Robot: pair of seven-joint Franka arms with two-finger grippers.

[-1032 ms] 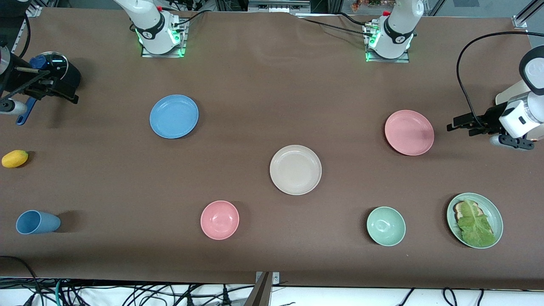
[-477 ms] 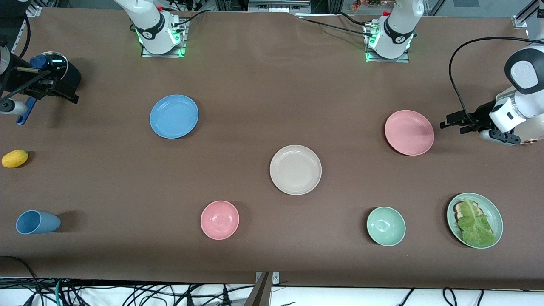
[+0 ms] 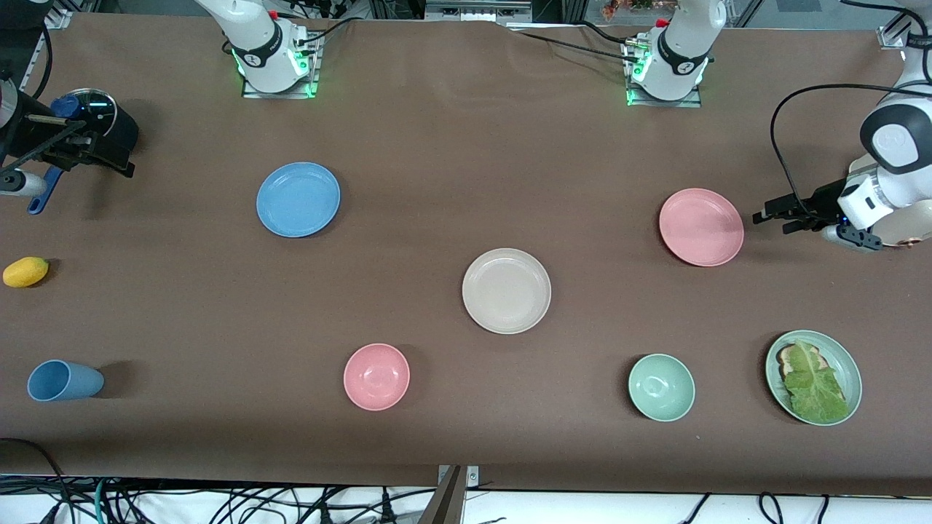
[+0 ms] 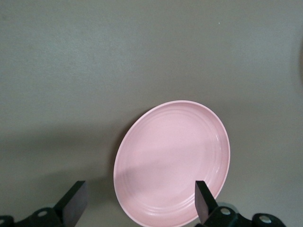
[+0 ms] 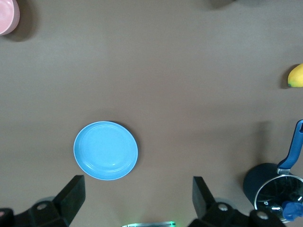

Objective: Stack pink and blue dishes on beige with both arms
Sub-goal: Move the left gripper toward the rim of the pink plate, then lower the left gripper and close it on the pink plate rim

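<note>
Pink plate (image 3: 701,226) sits flat on the brown table (image 3: 466,145), in the upper part of the front view, toward the left arm's end. Blue plate (image 3: 298,199) sits in the upper part too, toward the right arm's end. Beige plate (image 3: 506,290) is in the middle of the front view, between them and a bit nearer the camera. All three plates have nothing on them, and they are well apart.

The left gripper (image 4: 139,187) is still well above the table, coming down toward the pink plate but not touching it. Its fingers (image 4: 75,198) are spread wide, with nothing in them. The right gripper (image 5: 137,189) waits high up by the dark pot (image 3: 95,116), and its fingers are spread wide too.

Lower in the front view are a pink bowl (image 3: 376,376), a green bowl (image 3: 661,387), a green plate (image 3: 844,356) with a leaf (image 3: 814,386), a blue cup (image 3: 64,380) and a lemon (image 3: 25,271).
</note>
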